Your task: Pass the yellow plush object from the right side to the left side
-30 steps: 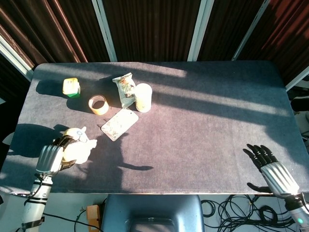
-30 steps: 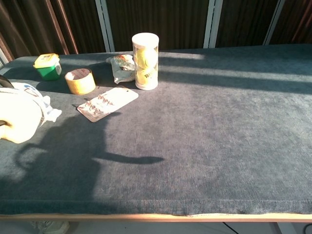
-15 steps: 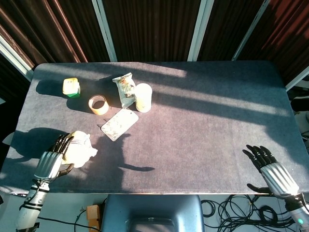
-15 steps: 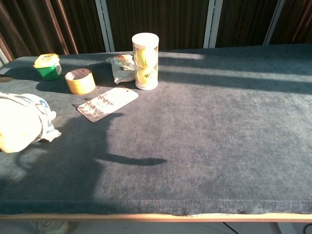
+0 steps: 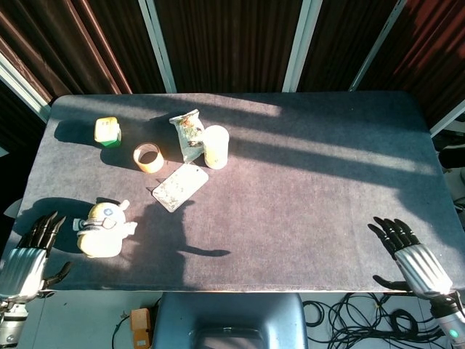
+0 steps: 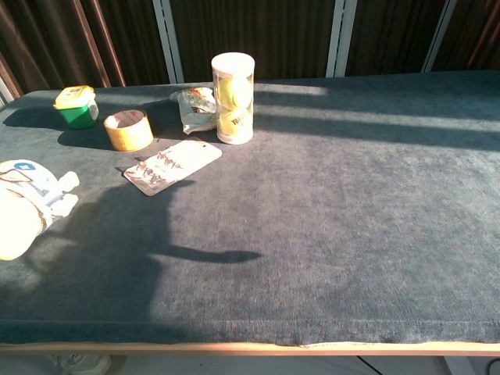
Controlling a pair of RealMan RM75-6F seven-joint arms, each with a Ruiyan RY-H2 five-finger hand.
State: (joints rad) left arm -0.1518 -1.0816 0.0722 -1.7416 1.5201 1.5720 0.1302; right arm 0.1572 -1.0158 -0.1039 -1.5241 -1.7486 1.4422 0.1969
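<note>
Grey felt-topped desk (image 5: 305,182) in strong sunlight, dark curtains and window frames behind it. Nearest the camera, both robot hands sit off the front corners: the left robot hand (image 5: 25,254) is just past the near-left edge, fingers spread and holding nothing, and the right robot hand (image 5: 410,254) is at the near-right corner, also spread and empty. The yellow plush object (image 5: 102,229) lies on the desk near the front-left, a little way from the left robot hand, not touching it.

Going further back, there's a flat blister pack (image 5: 179,187) lying at an angle, then a roll of tape (image 5: 148,157) to its left. Behind those, a clear tube of tennis balls (image 6: 233,98) stands upright with a crinkly snack bag (image 5: 187,134) right beside it. A small yellow-and-green container (image 5: 107,131) sits far left. The right half of the desk just has long shadows across it.
</note>
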